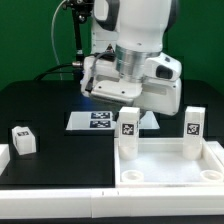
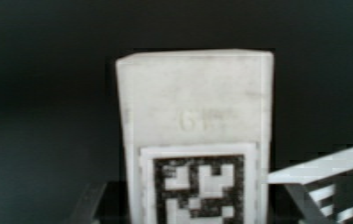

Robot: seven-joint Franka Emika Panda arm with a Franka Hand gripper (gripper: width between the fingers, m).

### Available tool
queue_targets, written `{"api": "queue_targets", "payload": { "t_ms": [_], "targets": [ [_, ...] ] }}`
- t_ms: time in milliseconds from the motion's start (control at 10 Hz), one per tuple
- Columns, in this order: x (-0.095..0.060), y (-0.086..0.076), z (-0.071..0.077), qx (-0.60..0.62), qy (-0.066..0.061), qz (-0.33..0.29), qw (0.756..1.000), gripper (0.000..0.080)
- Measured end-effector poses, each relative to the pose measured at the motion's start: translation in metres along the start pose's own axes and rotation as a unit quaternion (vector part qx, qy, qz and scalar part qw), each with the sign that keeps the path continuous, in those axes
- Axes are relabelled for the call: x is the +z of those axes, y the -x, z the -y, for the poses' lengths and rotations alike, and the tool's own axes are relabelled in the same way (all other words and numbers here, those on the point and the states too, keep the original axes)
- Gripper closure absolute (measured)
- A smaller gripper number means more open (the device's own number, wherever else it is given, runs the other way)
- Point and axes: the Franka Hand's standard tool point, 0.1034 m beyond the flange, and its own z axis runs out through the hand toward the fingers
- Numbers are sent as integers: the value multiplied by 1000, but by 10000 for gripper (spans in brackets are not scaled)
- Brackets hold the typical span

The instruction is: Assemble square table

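Slab point(image 1: 170, 165) lies flat on the counter point(image 1: 45, 105), raised rim up, with round holes point(image 1: 135, 178) open at its two near corners. Leg point(image 1: 129, 127) stands upright at the slab's far corner on the exterior view's left, tag facing the camera. End effector point(image 1: 129, 110) sits low behind that leg, narrowed on another leg hidden there. In the wrist view the leg fills the gap, tag low on its face, with the marker board's edge just beside it. The fingertips themselves are hard to make out in either view. Second leg point(image 1: 193, 126) stands upright at the slab's other far corner, tag forward, apart from the arm. Another leg point(image 1: 22, 140) rests on the counter well apart from the slab, toward the exterior view's left, with a plain block point(image 1: 4, 160) near it at the frame edge. Marker board point(image 1: 98, 120) lies flat behind the slab, just past the held leg.
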Motion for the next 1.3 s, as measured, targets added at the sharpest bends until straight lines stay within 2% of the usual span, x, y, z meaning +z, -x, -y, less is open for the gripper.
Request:
{"api": "queue_targets", "payload": {
  "t_ms": [100, 400, 600, 700, 900, 1000, 1100, 1300],
  "targets": [
    [-3, 4, 16, -47, -6, 4, 999, 515],
    [5, 8, 46, -133, -16, 3, 991, 515],
    [12, 10, 60, -176, -22, 2, 984, 515],
    [15, 10, 66, -157, -22, 0, 987, 515],
    [17, 11, 67, -128, -23, 0, 992, 515],
    [20, 4, 67, -119, -22, -1, 993, 515],
    [21, 8, 71, -115, -25, -3, 993, 515],
    [20, 14, 70, -115, -27, -2, 993, 515]
  ]
}}
